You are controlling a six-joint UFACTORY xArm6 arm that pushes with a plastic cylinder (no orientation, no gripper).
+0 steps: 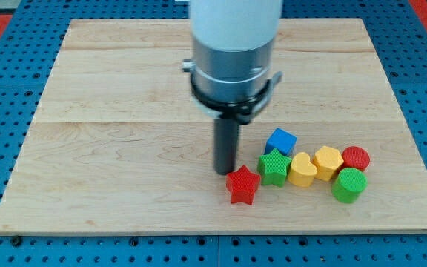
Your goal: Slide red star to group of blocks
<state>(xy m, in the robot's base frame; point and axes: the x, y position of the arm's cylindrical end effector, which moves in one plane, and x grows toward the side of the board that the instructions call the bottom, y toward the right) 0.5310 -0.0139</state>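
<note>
The red star (243, 185) lies near the board's bottom middle, just left of and below the green star (273, 166), close to touching it. My tip (224, 171) stands just to the upper left of the red star, right beside it. The group runs to the right: a blue cube (281, 140), the green star, a yellow heart (302, 169), a yellow hexagon (328, 161), a red cylinder (356, 158) and a green cylinder (349, 185).
The wooden board (110, 148) rests on a blue pegboard table (6, 44). The arm's white and grey body (233, 52) hangs over the board's upper middle.
</note>
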